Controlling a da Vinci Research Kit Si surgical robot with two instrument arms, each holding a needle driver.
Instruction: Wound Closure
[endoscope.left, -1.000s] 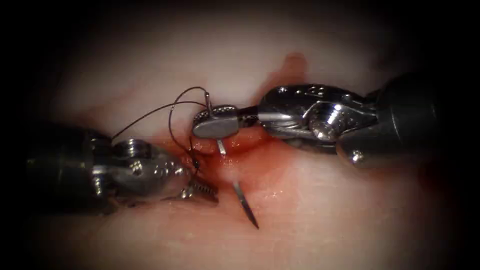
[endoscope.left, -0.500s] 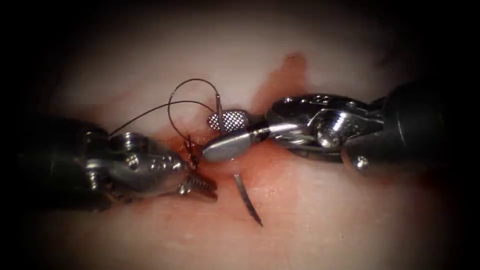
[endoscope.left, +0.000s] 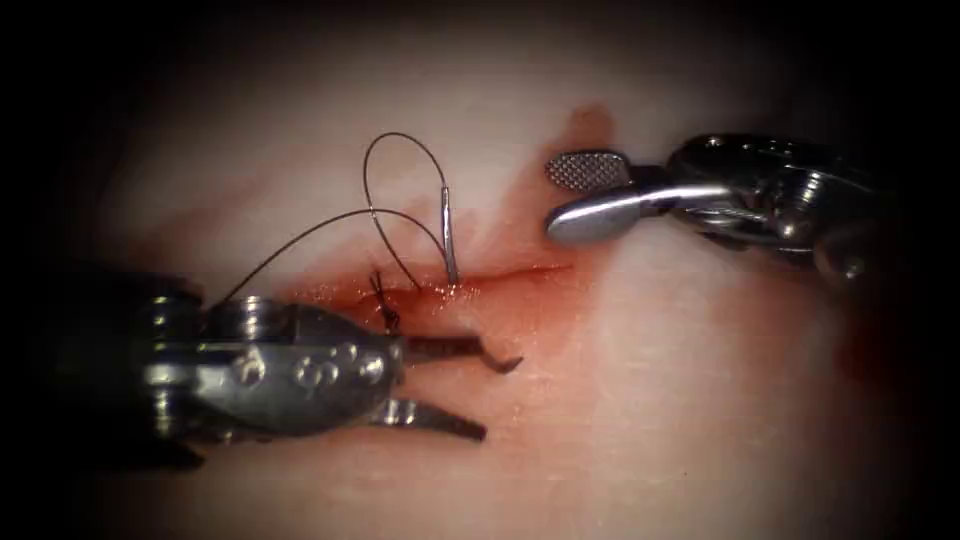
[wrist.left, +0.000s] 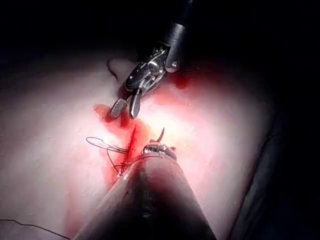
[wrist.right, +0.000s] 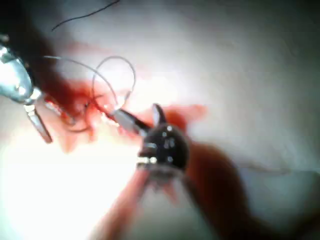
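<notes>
The curved needle (endoscope.left: 449, 238) is in the tissue (endoscope.left: 640, 400). Its tail end stands up out of the red cut (endoscope.left: 520, 270), and its dark tip (endoscope.left: 506, 363) pokes out on the near side. My left tool (endoscope.left: 482, 392) comes in from the left with jaws open around that tip, the upper jaw against it, gripping nothing. My right tool (endoscope.left: 553, 198) hovers open and empty up at the cut's right end. Thread (endoscope.left: 400, 150) loops from the needle's tail and trails left. In the left wrist view the right tool (wrist.left: 125, 106) hangs open over the cut.
A dark knot (endoscope.left: 386, 305) of an earlier stitch sits on the cut just left of the needle. Red fluid (endoscope.left: 560, 310) stains the tissue around the cut and up toward the right tool. In the right wrist view the left tool (wrist.right: 22, 87) lies beside the thread loop (wrist.right: 120, 65).
My right tool let go of the needle's tail, opened, and drew back up to the right. The left tool's jaws opened and slid right to the needle's tip, which has swung closer to the cut.
</notes>
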